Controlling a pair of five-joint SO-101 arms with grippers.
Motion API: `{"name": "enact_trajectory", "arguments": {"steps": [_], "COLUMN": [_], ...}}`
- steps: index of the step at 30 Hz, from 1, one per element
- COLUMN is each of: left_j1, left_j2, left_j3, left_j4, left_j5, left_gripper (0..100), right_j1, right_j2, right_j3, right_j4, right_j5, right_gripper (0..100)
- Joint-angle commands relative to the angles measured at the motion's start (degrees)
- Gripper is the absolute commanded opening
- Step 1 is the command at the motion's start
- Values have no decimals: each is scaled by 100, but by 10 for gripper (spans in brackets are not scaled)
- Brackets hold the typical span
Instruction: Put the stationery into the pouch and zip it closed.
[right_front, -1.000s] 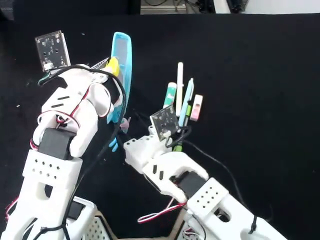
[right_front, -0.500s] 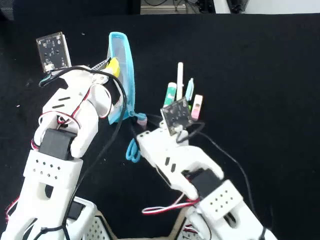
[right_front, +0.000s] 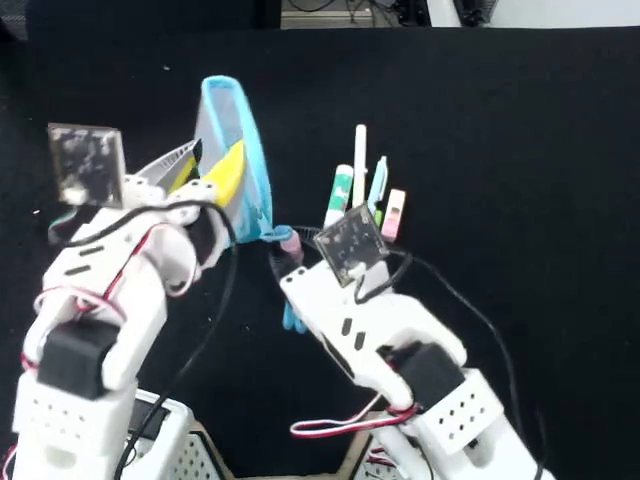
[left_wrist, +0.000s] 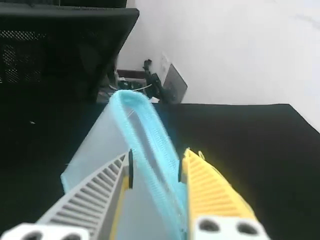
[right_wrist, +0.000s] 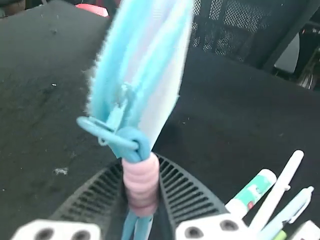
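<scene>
Black table, white wall behind: left gripper releases the pouch, right gripper pinches its pink pull.

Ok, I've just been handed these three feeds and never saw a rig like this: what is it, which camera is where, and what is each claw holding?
Two small white robot arms sit side by side at a black table. The wide picture comes from a fixed camera looking down; the other two come from a camera on each arm's wrist. The left gripper is opening at the edge of the light-blue pouch, letting it go. The right gripper is shut on the pink pull attached to the pouch's zipper. The stationery, a few pens and markers, lies on the table beside the right arm, not yet in the pouch.
</scene>
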Motion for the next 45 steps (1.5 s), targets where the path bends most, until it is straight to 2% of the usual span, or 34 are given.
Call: {"name": "enact_trajectory", "arguments": {"steps": [1,8,12,17,22,29,39,45], "left_j1": [-347,-1235,-1648,-2070,-2211,-2220,-2202,-2193], "left_j2": [-202,-211,-202,-202,-202,-202,-114,914], "left_j3": [-22,-497,-875,-1042,-796,-347,-831,-1877], "left_j4": [158,246,484,826,993,1002,1011,1266], "left_j5": [-88,-220,-536,-571,-571,-571,-615,-1618], "left_gripper": [191,195,195,195,195,195,195,195], "right_j1": [158,-70,-132,-149,-299,-923,-941,-1073], "right_j2": [532,1719,2396,3371,4198,4884,5323,4892], "right_j3": [-1077,-2888,-3969,-5288,-6712,-8576,-8884,-8295], "right_j4": [484,1486,1969,2382,3156,4642,6145,6136], "right_j5": [211,1169,1407,1776,2189,2505,3402,3437], "right_gripper": [11,11,11,11,11,11,11,11]}}
